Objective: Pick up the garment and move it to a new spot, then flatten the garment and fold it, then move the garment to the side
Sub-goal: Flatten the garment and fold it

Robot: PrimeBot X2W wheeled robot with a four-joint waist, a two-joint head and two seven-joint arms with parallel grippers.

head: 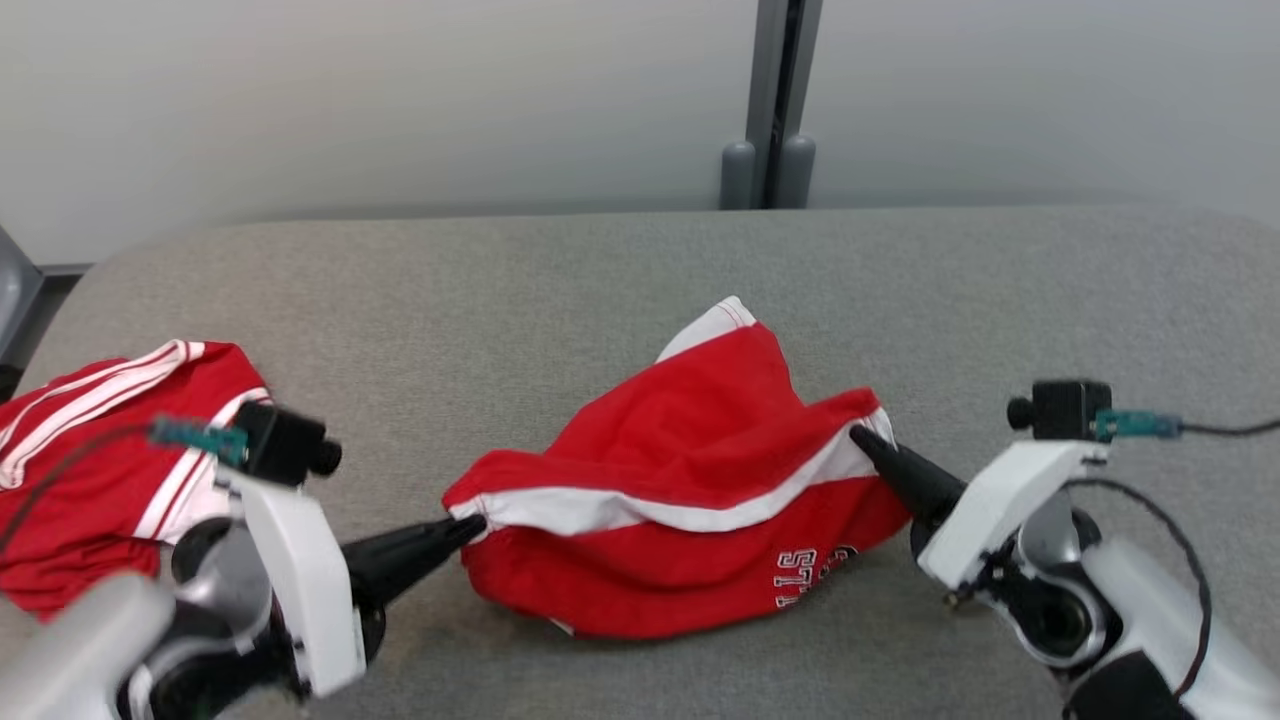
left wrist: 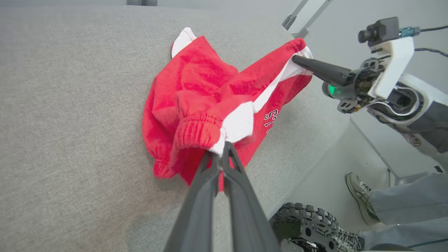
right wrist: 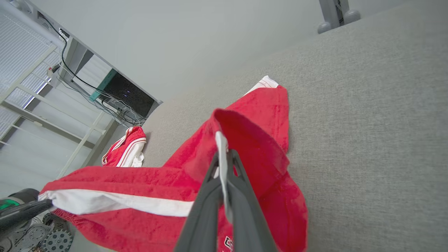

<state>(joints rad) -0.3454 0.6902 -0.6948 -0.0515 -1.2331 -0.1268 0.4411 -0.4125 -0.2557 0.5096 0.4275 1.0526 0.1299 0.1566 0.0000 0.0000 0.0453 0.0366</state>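
The garment (head: 690, 480) is a pair of red shorts with a white side stripe and white lettering, crumpled on the grey table (head: 560, 290) near its front middle. My left gripper (head: 475, 524) is shut on the garment's left end, pinching the white stripe at the waistband (left wrist: 218, 148). My right gripper (head: 860, 435) is shut on the garment's right end, where the stripe (right wrist: 221, 147) meets the red hem. The cloth hangs slack between the two grips, lifted a little off the table, with its far corner (head: 725, 315) resting on the surface.
A second red garment with white stripes (head: 100, 460) lies at the table's left edge, behind my left wrist. A grey post (head: 775, 110) stands behind the table. A person's shoe and trouser leg (left wrist: 364, 199) stand on the floor beside the table's front edge.
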